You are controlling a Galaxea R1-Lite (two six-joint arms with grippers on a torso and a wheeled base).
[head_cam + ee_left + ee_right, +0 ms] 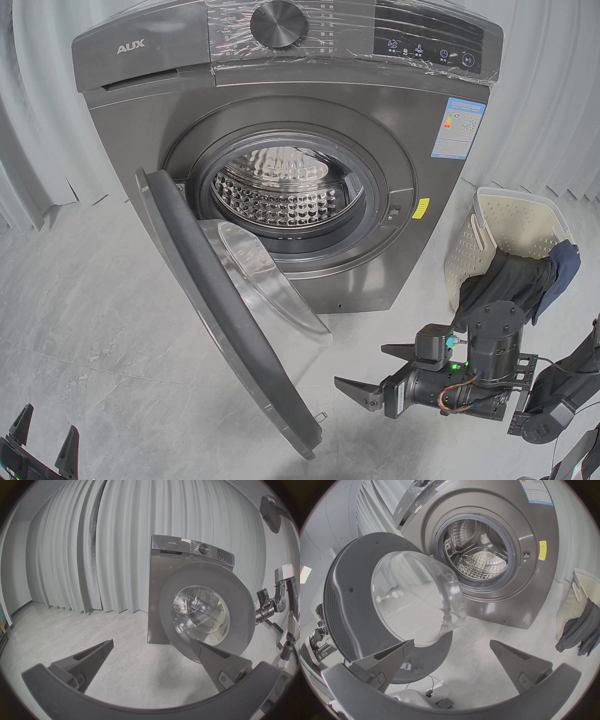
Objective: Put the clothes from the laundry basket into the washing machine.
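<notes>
Dark clothes (509,281) hang over the rim of the laundry basket (519,215), at four o'clock from the washing machine (375,125). The right gripper (362,365) hovers near them, jaws wide and empty. The left gripper (50,422), also spread, sits at eight o'clock. A trailing garment could snag on the open door (206,294).
</notes>
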